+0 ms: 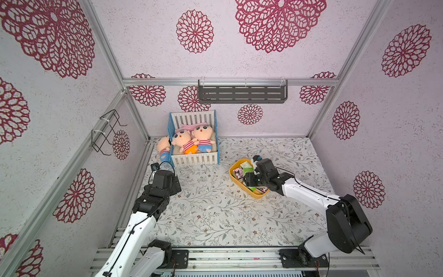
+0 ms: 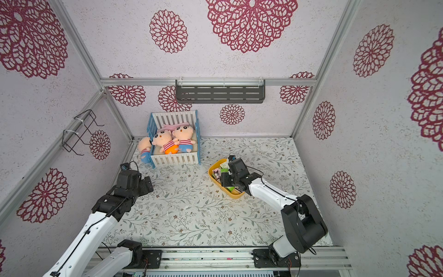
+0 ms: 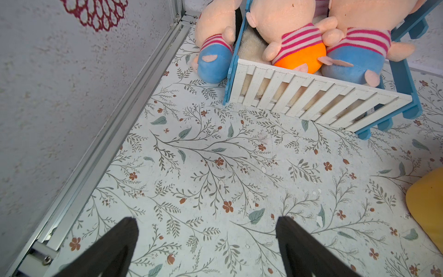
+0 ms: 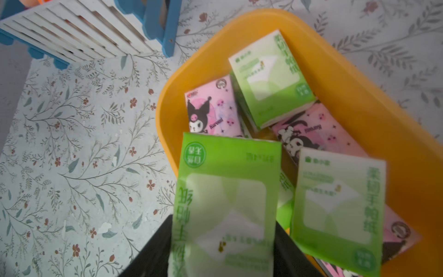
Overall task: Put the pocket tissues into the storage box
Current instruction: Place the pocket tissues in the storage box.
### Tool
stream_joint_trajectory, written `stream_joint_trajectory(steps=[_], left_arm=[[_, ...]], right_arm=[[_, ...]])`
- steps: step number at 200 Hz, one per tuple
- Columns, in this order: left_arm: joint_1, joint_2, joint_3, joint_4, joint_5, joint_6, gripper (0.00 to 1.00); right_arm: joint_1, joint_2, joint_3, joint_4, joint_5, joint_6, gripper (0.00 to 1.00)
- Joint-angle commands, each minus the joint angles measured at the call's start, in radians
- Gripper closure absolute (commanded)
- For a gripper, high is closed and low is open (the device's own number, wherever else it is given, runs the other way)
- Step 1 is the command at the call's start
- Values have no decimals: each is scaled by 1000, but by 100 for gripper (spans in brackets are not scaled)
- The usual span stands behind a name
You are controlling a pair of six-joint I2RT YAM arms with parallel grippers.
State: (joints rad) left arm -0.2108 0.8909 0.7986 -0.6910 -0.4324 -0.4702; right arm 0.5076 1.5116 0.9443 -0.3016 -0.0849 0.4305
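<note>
The yellow storage box (image 1: 233, 178) (image 2: 212, 178) stands right of the table's middle, and its rim (image 4: 359, 96) fills the right wrist view. Several pocket tissues lie in it: a pink packet (image 4: 211, 108), a green-and-white packet (image 4: 271, 79) and another green one (image 4: 338, 206). My right gripper (image 4: 223, 220) (image 1: 249, 179) hangs over the box's near-left part, shut on a green-and-white tissue packet (image 4: 227, 187) that sticks out past the fingers. My left gripper (image 3: 206, 225) (image 1: 177, 185) is open and holds nothing, low over the bare table at the left, far from the box.
A white-slatted, blue-sided crate (image 1: 195, 159) with plush dolls stands at the back left, with one doll (image 1: 163, 148) outside against its left side. The corner of the yellow box (image 3: 429, 203) shows in the left wrist view. A grey shelf (image 1: 242, 94) and a wire rack (image 1: 105, 132) hang on the walls.
</note>
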Motion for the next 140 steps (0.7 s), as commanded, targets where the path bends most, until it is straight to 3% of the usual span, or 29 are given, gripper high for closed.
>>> stream_joint_trajectory(steps=[1,52,140], left_arm=[[-9,7,-1,27,-1,13,3],[-9,7,-2,29,1,11,3],[-9,14,-3,34,1,12,3]], right_arm=[[-11,-5,-8,24,-17,20,42],[-23,42,-19,-4,-23,28,42],[-49,55,70,-155,100,-52,39]])
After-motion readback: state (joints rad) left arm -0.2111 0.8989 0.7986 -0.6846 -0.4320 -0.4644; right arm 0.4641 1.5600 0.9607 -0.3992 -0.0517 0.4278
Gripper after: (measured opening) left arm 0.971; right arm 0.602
